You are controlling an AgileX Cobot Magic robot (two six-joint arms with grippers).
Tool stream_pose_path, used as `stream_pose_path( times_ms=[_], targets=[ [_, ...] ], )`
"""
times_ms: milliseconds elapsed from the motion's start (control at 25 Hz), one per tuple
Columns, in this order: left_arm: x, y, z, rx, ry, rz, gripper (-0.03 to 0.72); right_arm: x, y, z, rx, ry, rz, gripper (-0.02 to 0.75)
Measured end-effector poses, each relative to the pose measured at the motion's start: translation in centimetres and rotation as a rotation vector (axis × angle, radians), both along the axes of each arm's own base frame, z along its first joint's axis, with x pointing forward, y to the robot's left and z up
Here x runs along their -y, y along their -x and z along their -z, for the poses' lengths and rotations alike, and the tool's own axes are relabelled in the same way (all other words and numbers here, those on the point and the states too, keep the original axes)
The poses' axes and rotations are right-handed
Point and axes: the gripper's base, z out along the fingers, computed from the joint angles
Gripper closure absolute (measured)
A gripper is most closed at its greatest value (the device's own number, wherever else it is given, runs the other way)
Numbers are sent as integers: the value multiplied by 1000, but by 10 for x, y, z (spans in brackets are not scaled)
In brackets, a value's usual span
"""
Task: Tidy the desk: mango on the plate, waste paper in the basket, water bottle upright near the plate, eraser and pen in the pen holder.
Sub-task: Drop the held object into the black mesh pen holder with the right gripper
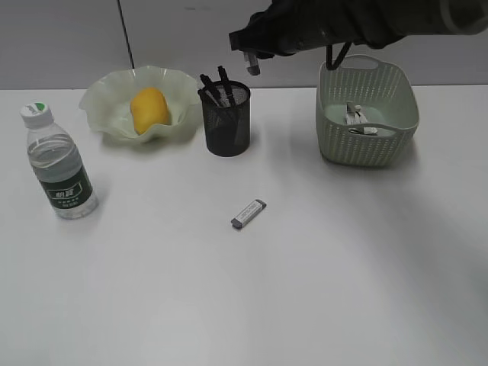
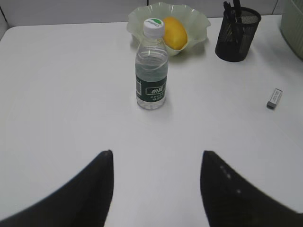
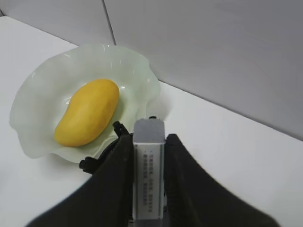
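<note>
My right gripper (image 1: 250, 65) (image 3: 149, 138) is shut on a grey-white eraser (image 3: 149, 170) and holds it in the air just above the black mesh pen holder (image 1: 226, 118), which has pens (image 1: 217, 85) in it. A second eraser (image 1: 248, 213) (image 2: 274, 98) lies on the desk in front of the holder. The mango (image 1: 149, 109) (image 3: 87, 118) lies on the wavy green plate (image 1: 103, 95) (image 3: 42, 94). The water bottle (image 1: 59, 164) (image 2: 151, 71) stands upright left of the plate. White waste paper (image 1: 358, 118) lies in the basket (image 1: 366, 145). My left gripper (image 2: 156, 153) is open and empty over bare desk, short of the bottle.
A grey wall runs close behind the plate, the pen holder and the basket. In the left wrist view the plate (image 2: 196, 23), the mango (image 2: 174, 32) and the pen holder (image 2: 236, 35) stand beyond the bottle, and the basket's edge (image 2: 294, 23) shows at the far right.
</note>
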Motion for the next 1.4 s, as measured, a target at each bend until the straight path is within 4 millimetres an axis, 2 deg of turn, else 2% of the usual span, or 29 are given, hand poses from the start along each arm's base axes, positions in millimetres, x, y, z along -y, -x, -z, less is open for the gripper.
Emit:
stream_pose_path(
  times_ms=[160,480,720,880,1080,1280,1400],
  targets=[
    [0,0,0,0,0,0,242,-11,-8,5,36,30,-34,570],
    [0,0,0,0,0,0,242,-29,-16,38,7,45,-44,570],
    [0,0,0,0,0,0,242,-33,-22,48,39,59,4,570],
    [0,0,0,0,0,0,242,-35,-24,63,21,72,5,570],
    [0,0,0,0,0,0,243,-36,-24,63,17,71,-2,570],
    [0,0,0,0,0,0,243,-39,-22,64,-5,65,-34,466],
    [0,0,0,0,0,0,243,-39,-21,59,1,64,-45,440]
  ],
)
